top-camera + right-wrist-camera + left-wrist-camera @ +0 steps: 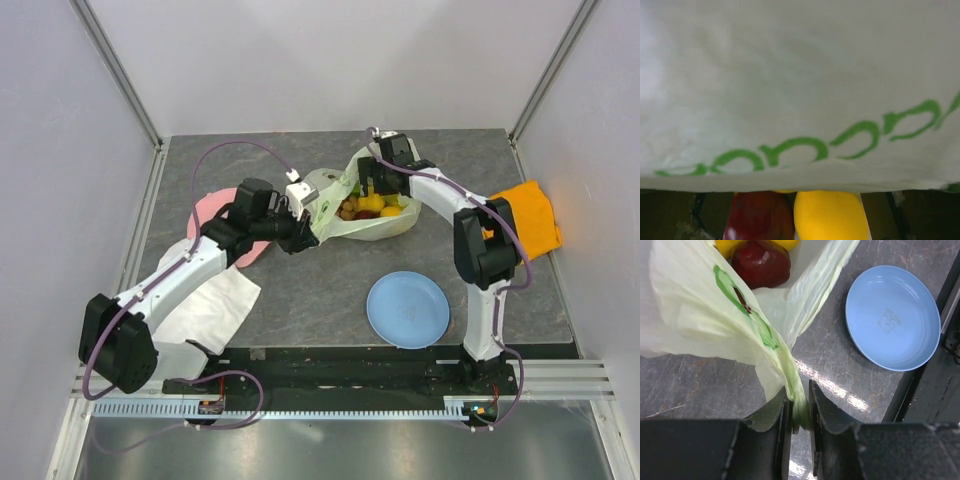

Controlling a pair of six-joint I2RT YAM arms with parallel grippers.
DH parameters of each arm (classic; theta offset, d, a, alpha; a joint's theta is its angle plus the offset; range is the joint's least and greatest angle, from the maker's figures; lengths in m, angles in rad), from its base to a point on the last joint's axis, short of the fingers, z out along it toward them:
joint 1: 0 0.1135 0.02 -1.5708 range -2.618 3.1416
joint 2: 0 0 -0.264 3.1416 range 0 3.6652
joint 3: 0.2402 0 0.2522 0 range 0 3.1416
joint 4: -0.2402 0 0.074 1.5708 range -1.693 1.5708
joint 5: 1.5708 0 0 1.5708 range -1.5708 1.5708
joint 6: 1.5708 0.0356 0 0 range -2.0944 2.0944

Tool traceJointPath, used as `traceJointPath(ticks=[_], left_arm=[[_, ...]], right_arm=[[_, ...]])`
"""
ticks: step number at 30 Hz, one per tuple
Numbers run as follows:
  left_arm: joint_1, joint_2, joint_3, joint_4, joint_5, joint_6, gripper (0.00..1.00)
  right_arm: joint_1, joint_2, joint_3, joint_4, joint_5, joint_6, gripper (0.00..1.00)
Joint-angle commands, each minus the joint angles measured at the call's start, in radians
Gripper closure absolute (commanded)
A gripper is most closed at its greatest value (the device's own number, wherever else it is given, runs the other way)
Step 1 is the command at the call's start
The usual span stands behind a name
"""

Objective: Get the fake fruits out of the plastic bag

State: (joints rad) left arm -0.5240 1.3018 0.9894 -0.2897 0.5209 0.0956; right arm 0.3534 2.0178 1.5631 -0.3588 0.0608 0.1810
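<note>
One plastic bag corner sits pinched inside the left end effector.

- We're looking into a robot lab cell: plain white panels box it in at 9, 12 and 3 o'clock.
- Aluminium frame posts climb the corners at 11 and 1 o'clock.
- A grey stone-look tabletop fills the floor of the enclosure.
- At 6 o'clock, the left arm and right arm stand on a black base plate beside a slotted metal rail.
- Purple cables loop openly along both arms, test-rig fashion.
</note>
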Motion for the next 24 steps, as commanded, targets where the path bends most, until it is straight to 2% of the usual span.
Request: traceJointPath(ticks=[1,5,8,10,11,14,20,24], left_arm=[[0.002,0.042,0.067,0.021,0.027,-0.028,0.75],[0.002,0.056,0.08,0.009,0.03,-0.023,0.75],[0.002,0.063,0.081,0.004,0.027,-0.019,0.75],[0.002,0.065,0.081,0.006,0.024,-0.019,0.75],[0.002,0.068,0.081,0.006,0.021,-0.017,0.75],[0.002,0.07,0.086,0.015,0.008,-0.016,0.75],[0.002,0.071,0.092,0.041,-0.001,-0.007,0.76],[0.002,0.054,0.068,0.053,-0.004,-0.005,0.76]], right_arm=[[-0.016,0.125,0.139,-0.015,0.034,0.054,0.02],[-0.019,0.188,0.196,-0.022,-0.048,0.038,0.02],[-0.019,0.193,0.186,-0.023,-0.107,0.041,0.15],[-0.018,0.176,0.167,-0.026,-0.133,0.043,0.31],[-0.019,0.167,0.16,-0.029,-0.147,0.041,0.46],[-0.022,0.113,0.164,-0.041,-0.174,0.041,0.62],[-0.039,-0.074,0.184,-0.087,-0.252,0.037,0.78],[-0.042,-0.239,0.118,-0.121,-0.32,0.018,0.86]])
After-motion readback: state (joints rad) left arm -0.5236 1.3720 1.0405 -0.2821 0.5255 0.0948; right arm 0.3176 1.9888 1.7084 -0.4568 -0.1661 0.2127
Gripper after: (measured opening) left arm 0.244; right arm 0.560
